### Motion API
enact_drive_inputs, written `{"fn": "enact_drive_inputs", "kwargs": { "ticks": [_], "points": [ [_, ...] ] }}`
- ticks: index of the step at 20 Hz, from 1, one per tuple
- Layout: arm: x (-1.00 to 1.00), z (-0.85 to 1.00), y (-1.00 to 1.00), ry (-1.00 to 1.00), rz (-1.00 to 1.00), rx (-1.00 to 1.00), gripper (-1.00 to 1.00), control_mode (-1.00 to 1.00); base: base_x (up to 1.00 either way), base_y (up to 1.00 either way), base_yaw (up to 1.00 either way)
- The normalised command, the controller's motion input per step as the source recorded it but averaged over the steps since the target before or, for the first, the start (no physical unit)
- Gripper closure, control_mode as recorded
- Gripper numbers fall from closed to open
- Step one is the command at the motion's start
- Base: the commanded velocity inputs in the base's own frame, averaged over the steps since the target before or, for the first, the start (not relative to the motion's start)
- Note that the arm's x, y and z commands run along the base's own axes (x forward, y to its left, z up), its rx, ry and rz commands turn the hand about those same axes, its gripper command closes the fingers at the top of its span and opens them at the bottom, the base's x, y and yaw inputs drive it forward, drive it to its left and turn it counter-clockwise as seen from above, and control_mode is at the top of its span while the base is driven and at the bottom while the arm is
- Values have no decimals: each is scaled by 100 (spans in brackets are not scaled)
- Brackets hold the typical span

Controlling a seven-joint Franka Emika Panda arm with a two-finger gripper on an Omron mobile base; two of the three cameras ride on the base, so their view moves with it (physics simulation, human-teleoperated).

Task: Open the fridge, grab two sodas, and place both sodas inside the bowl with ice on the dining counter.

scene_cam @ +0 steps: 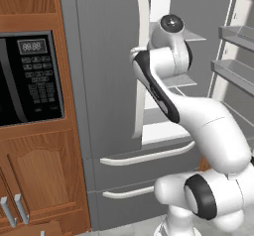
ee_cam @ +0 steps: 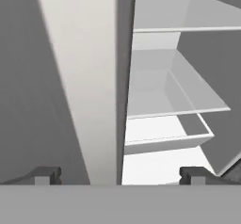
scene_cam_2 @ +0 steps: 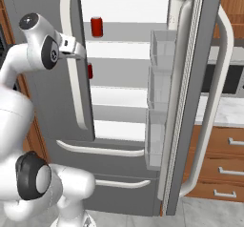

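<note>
The grey fridge (scene_cam_2: pixel 57 114) has its right door (scene_cam_2: pixel 200 78) swung open and its left door shut. One red soda (scene_cam_2: pixel 96 26) stands on an upper white shelf. A second soda (scene_cam_2: pixel 89 71) sits one shelf lower, half hidden behind the left door's edge. My gripper (scene_cam_2: pixel 79 53) is at that door's white handle, in its upper half. In the hand view the gripper (ee_cam: pixel 120 176) is open, its fingertips (ee_cam: pixel 44 175) wide apart, and the handle (ee_cam: pixel 80 77) runs up between them. Nothing is held. The bowl, the ice and the dining counter are out of view.
Door bins (scene_cam_2: pixel 159 87) line the inside of the open door. Two lower fridge drawers with long white handles (scene_cam_2: pixel 100 148) sit below. A black microwave (scene_cam: pixel 30 76) is set in wooden cabinets (scene_cam: pixel 44 170) to the left. To the right are a marble counter (scene_cam_2: pixel 228 112) and wooden drawers (scene_cam_2: pixel 224 166).
</note>
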Motion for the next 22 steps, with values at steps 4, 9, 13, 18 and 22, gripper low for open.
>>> {"fn": "enact_drive_inputs", "kwargs": {
  "ticks": [4, 9, 13, 18, 22],
  "points": [
    [53, -19, 18, 0, 0, 4, -100, -100, 0, 0, 0],
    [45, -18, 12, -2, 0, 4, -100, -100, 0, 0, 0],
    [49, -13, 3, -1, 0, 1, -100, -100, 0, 0, 0],
    [51, -13, 3, 0, 0, 0, -100, -100, 0, 0, 0],
    [52, -7, 8, 0, 0, 0, 100, -100, 0, 0, 0]
  ]
}}
